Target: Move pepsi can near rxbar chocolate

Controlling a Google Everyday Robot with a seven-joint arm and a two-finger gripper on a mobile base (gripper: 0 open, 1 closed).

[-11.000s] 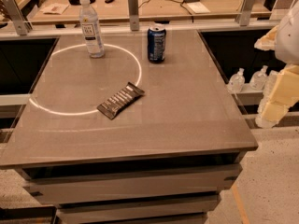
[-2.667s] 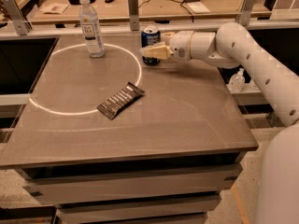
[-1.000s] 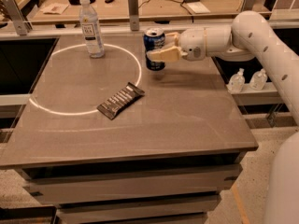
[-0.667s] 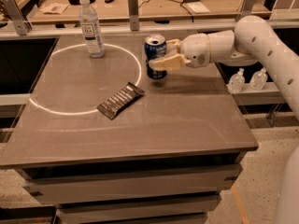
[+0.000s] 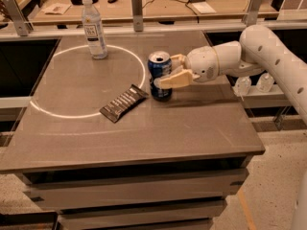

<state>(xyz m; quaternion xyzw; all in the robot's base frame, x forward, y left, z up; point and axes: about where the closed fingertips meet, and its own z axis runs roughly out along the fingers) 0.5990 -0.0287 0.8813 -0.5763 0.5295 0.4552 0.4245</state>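
Note:
The pepsi can [image 5: 159, 75], dark blue with a silver top, stands upright just right of the rxbar chocolate [image 5: 123, 102], a flat dark brown wrapped bar lying slantwise on the grey table [image 5: 192, 123]. My gripper [image 5: 165, 73] reaches in from the right and is shut on the can, one cream finger in front of it and one behind. The can's base is at or just above the tabletop; I cannot tell which. A small gap separates can and bar.
A clear plastic water bottle [image 5: 94, 28] stands at the back left, on a white circle [image 5: 86, 114] drawn on the table. My white arm [image 5: 259, 51] spans the right side. A cluttered bench [image 5: 158, 4] lies behind the rail.
My gripper has carried the can from the back of the table forward and to the left, down toward the bar. The bar and the bottle have not moved.

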